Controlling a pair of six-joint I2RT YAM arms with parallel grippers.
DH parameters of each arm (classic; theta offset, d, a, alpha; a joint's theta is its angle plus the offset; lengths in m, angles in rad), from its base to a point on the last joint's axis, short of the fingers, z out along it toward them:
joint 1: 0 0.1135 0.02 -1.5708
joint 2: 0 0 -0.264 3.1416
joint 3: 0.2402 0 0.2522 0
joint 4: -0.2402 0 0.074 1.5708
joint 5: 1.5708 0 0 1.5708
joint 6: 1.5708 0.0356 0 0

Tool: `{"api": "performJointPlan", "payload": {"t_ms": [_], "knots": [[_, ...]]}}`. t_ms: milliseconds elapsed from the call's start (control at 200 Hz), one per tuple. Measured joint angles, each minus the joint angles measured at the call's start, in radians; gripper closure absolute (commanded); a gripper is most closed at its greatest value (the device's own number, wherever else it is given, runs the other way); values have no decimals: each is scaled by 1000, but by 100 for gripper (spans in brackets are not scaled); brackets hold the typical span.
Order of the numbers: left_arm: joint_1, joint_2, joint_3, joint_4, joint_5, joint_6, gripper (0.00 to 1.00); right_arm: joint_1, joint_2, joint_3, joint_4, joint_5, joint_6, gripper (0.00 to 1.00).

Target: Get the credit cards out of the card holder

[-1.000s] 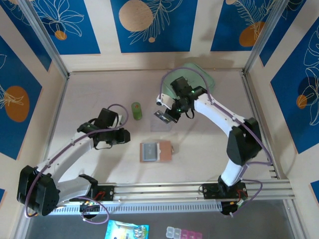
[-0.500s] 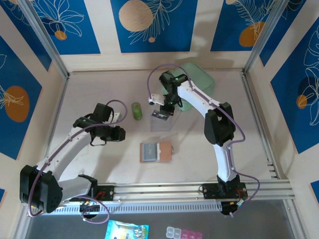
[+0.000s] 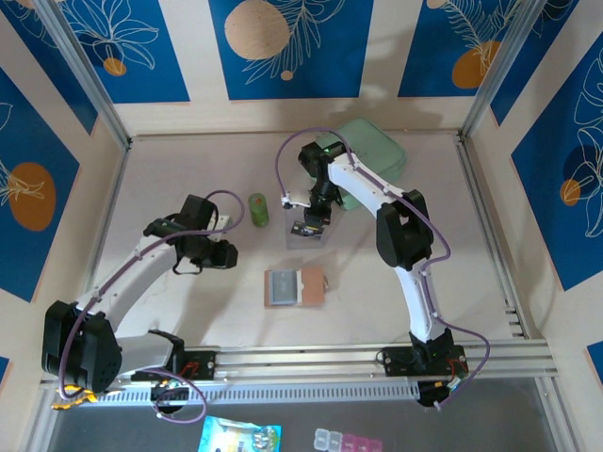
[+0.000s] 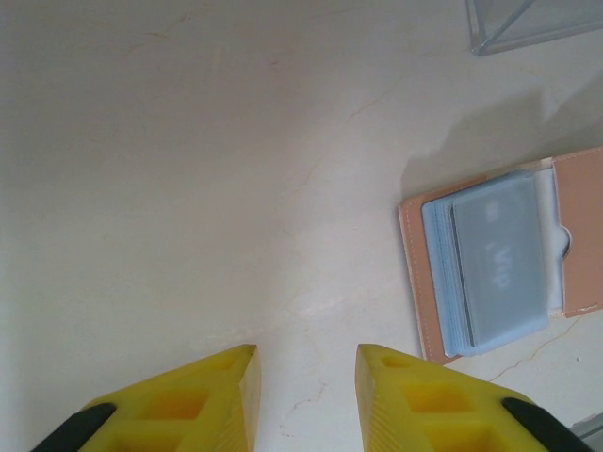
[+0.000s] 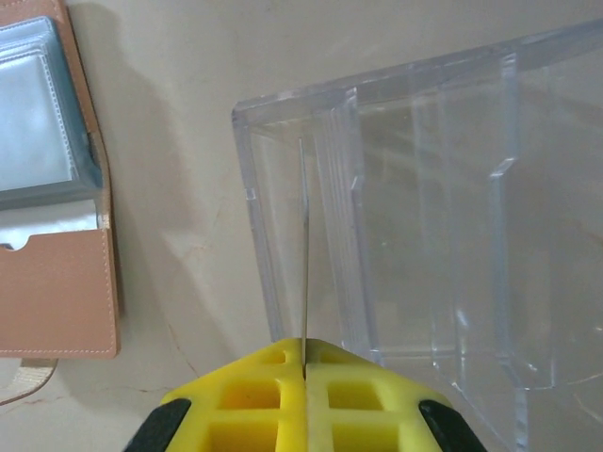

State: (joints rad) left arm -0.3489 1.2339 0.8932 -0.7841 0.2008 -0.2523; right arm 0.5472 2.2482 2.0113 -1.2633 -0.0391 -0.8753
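The right claw [image 5: 304, 352] is clamped on a thin credit card [image 5: 304, 245] (seen edge-on), which is held upright in line with the end compartment of the clear plastic box [image 5: 443, 198]. The card holder [image 4: 584, 198] is laid open on the surface [image 4: 188, 188] near the box, and a light blue card [image 4: 499, 264] is seen in its grey-blue pocket. The left claw [image 4: 306, 372] is held apart over bare surface beside the holder

Right gripper [image 5: 304, 356] clamped on a credit card [image 5: 303, 245], seen edge-on as a thin line. Lined up with leftmost slot of clear plastic box [image 5: 443, 141]. Card holder [image 5: 58, 292] lying open at left, apart from box.
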Motion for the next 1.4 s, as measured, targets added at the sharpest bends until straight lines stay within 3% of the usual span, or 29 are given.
{"api": "performJointPlan", "payload": {"t_ms": [430, 560, 835, 1130, 1401], "knots": [[0, 0, 0, -2, 0, 0, 68, 56, 34, -25, -31, -14, -7, 100], [0, 0, 0, -3, 0, 0, 68, 58, 31, -41, -31, -27, -11, 84], [0, 0, 0, -11, -13, 0, 67, 61, 15, -71, -35, -23, -2, 75], [0, 0, 0, -11, -20, 0, 67, 67, -171, -89, 16, 20, 94, 73], [0, 0, 0, -10, -18, 0, 66, 100, -373, -336, 207, 32, 336, 75]]}}
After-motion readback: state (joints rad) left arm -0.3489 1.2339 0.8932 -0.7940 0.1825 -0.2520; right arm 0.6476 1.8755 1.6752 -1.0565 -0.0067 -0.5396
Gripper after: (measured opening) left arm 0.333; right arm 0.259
